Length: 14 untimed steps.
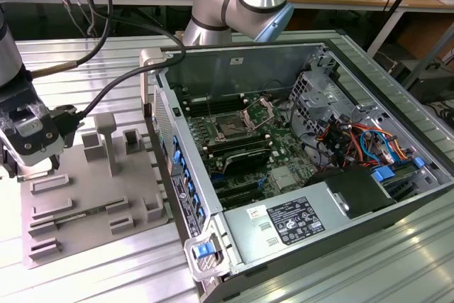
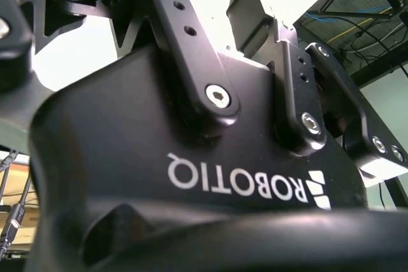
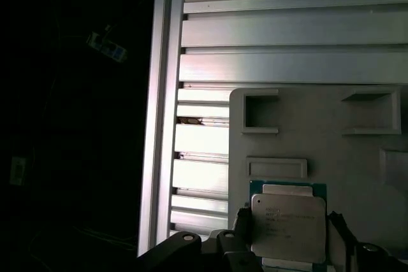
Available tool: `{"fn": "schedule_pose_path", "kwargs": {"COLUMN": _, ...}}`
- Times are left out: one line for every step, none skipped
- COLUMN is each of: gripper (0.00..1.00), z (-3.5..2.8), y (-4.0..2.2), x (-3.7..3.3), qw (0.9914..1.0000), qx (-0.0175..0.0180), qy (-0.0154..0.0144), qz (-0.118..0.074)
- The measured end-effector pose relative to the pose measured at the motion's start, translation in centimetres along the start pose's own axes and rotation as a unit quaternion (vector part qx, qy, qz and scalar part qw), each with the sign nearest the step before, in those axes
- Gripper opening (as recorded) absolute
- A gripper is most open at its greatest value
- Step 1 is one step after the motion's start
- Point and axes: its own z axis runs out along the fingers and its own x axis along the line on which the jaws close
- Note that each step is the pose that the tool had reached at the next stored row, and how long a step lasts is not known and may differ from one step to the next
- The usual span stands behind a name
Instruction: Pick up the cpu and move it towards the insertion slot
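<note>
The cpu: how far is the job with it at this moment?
Done: the end effector is down at the cpu, over the grey tray. In hand: the pickup; no lift is evident. Left: the whole carry to the insertion slot inside the open computer case.

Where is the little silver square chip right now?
In the first wrist view, the small flat silvery square chip sits by the black claw, at the grey plastic tray on the exterior view's left.

Ribbed metal table [image 1: 106, 278]; grey tray [image 1: 135, 182] flat on it; open computer case [image 1: 248, 58] beside.
</note>
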Motion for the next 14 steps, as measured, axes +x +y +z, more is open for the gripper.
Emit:
{"fn": "schedule_pose_path", "kwargs": {"gripper": 0.55, "z": -0.04, "y": 0.00, "x": 0.00, "qw": 1.00000, "qx": 0.0000, "qy": 0.0000, "qz": 0.000}}
{"fn": "schedule_pose_path", "kwargs": {"gripper": 0.55, "z": -0.06, "y": 0.00, "x": 0.00, "qw": 1.00000, "qx": -0.0001, "qy": 0.0000, "qz": 0.000}}
{"fn": "schedule_pose_path", "kwargs": {"gripper": 0.55, "z": -0.08, "y": 0.01, "x": 0.00, "qw": 1.00000, "qx": -0.0001, "qy": 0.0000, "qz": 0.000}}
{"fn": "schedule_pose_path", "kwargs": {"gripper": 0.55, "z": -0.11, "y": 0.01, "x": 0.00, "qw": 1.00000, "qx": -0.0001, "qy": 0.0000, "qz": 0.000}}
{"fn": "schedule_pose_path", "kwargs": {"gripper": 0.55, "z": -0.13, "y": 0.01, "x": 0.00, "qw": 1.00000, "qx": -0.0001, "qy": 0.0000, "qz": 0.000}}
{"fn": "schedule_pose_path", "kwargs": {"gripper": 0.55, "z": -0.17, "y": 0.01, "x": 0.00, "qw": 1.00000, "qx": 0.0000, "qy": 0.0000, "qz": 0.000}}
{"fn": "schedule_pose_path", "kwargs": {"gripper": 0.55, "z": -0.19, "y": 0.01, "x": 0.00, "qw": 1.00000, "qx": -0.0001, "qy": 0.0000, "qz": 0.000}}
{"fn": "schedule_pose_path", "kwargs": {"gripper": 0.55, "z": -0.22, "y": 0.01, "x": 0.00, "qw": 1.00000, "qx": -0.0001, "qy": 0.0000, "qz": 0.000}}
{"fn": "schedule_pose_path", "kwargs": {"gripper": 0.55, "z": -0.24, "y": 0.01, "x": 0.00, "qw": 1.00000, "qx": -0.0001, "qy": 0.0000, "qz": 0.000}}
{"fn": "schedule_pose_path", "kwargs": {"gripper": 0.55, "z": -0.27, "y": 0.01, "x": 0.00, "qw": 1.00000, "qx": -0.0001, "qy": 0.0000, "qz": 0.000}}
{"fn": "schedule_pose_path", "kwargs": {"gripper": 0.55, "z": -0.30, "y": 0.01, "x": 0.00, "qw": 1.00000, "qx": -0.0001, "qy": 0.0000, "qz": 0.000}}
{"fn": "schedule_pose_path", "kwargs": {"gripper": 0.55, "z": -0.32, "y": 0.02, "x": 0.00, "qw": 1.00000, "qx": -0.0001, "qy": 0.0000, "qz": 0.000}}
{"fn": "schedule_pose_path", "kwargs": {"gripper": 0.55, "z": -0.35, "y": 0.02, "x": 0.00, "qw": 1.00000, "qx": -0.0001, "qy": 0.0000, "qz": 0.000}}
{"fn": "schedule_pose_path", "kwargs": {"gripper": 0.55, "z": -0.38, "y": 0.02, "x": 0.00, "qw": 1.00000, "qx": -0.0001, "qy": 0.0000, "qz": 0.000}}
